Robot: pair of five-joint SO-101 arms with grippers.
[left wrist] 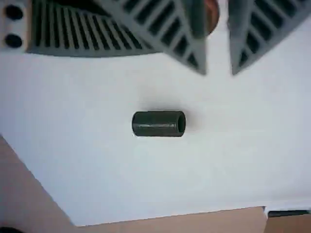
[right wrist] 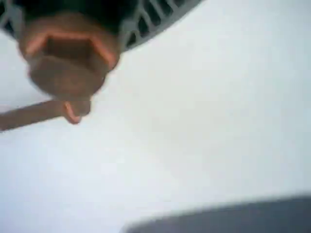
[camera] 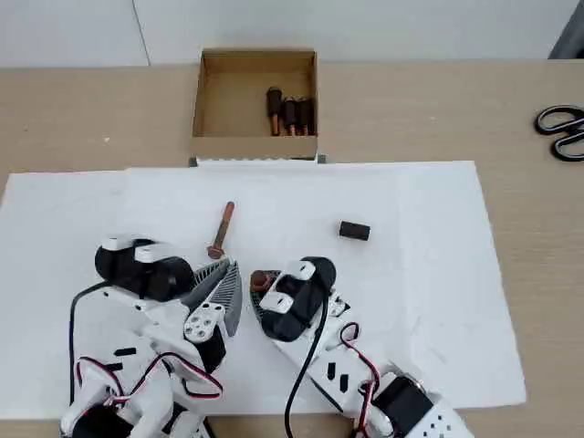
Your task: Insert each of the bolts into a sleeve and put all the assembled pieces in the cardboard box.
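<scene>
Currently, the right gripper [camera: 263, 283] is closed on the first bolt [right wrist: 68, 63], a copper-coloured piece with its hexagonal head toward the wrist camera; its shank is hidden. Just beside it, the left gripper [left wrist: 218, 72] stands partly open, with nothing between its tips. The second bolt [camera: 222, 230] lies flat on the white paper sheet [camera: 429, 301], near both grippers. The black sleeve [camera: 354, 230] lies on its side on the sheet, apart from either gripper. Three assembled pieces [camera: 290, 114] lie in the cardboard box [camera: 255, 146] at the far edge of the sheet.

Step in hand, by judgement: taking the first bolt, already in a sleeve, to the cardboard box. The next move probably calls for the right gripper to carry the assembled piece to the cardboard box. Both arms are folded low over the near part of the sheet, their grippers angled toward each other.
</scene>
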